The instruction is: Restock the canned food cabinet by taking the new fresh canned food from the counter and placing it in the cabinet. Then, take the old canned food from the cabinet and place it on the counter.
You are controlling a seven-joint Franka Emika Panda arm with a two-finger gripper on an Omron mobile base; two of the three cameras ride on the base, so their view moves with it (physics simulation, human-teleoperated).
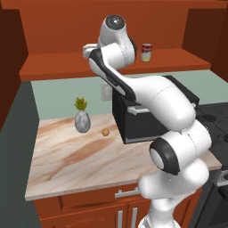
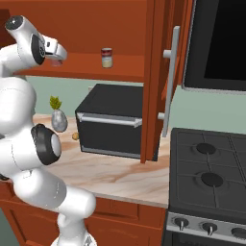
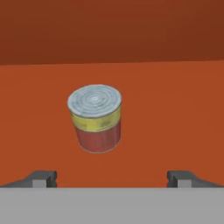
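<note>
In the hand view the old canned food stands on the cabinet's red-brown shelf board. It shows a grey lid, a yellowish band and a red label. My gripper is open, its two fingertips spread wide on either side, short of the can and not touching it. The new fresh canned food, red over cream-white, stands upright further right on the same cabinet shelf. My hand reaches up to the shelf's left part. The marble counter lies below.
A black toaster oven sits on the counter under the shelf. Left of it are a grey vase with a plant and a small brown ball. An open cabinet door hangs by the stove.
</note>
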